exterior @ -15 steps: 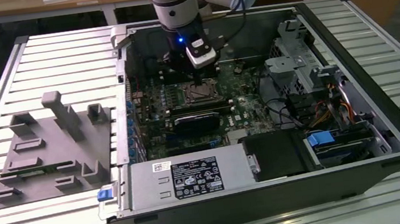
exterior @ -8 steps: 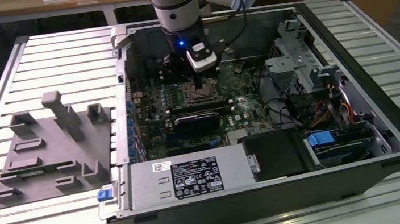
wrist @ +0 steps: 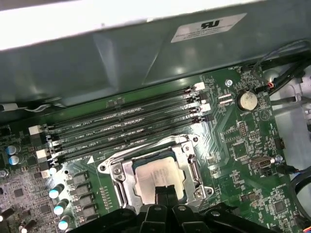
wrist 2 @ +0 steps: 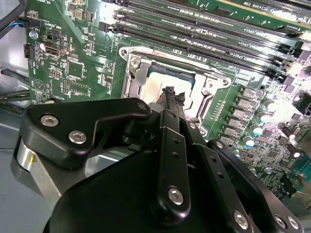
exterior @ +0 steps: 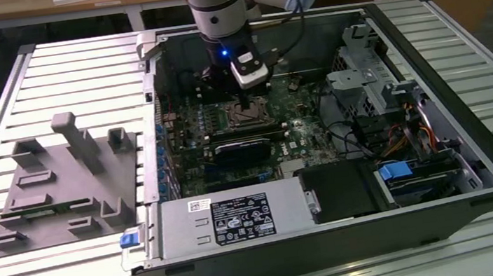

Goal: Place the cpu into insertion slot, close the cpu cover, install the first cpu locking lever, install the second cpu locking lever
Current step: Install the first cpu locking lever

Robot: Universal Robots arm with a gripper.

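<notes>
The cpu (wrist: 156, 175) lies flat in the insertion slot (exterior: 246, 115) on the green motherboard, its pale metal top showing in both wrist views (wrist 2: 160, 85). The silver cpu cover (wrist: 123, 178) is folded down around it, framing the chip (wrist 2: 132, 77). A thin wire locking lever (wrist: 146, 144) runs along the socket edge nearest the memory slots. My gripper (wrist: 165, 192) stands straight above the socket with its two black fingers pressed together, tips (wrist 2: 170, 93) at the chip's edge. Whether the tips touch the chip I cannot tell.
Long black memory slots (wrist: 126, 124) run beside the socket. A black card (exterior: 243, 149) sits just past it toward the power supply (exterior: 228, 221). Drive cages and cables (exterior: 382, 93) fill the exterior view's right. A grey fixture plate (exterior: 63, 181) lies outside the case.
</notes>
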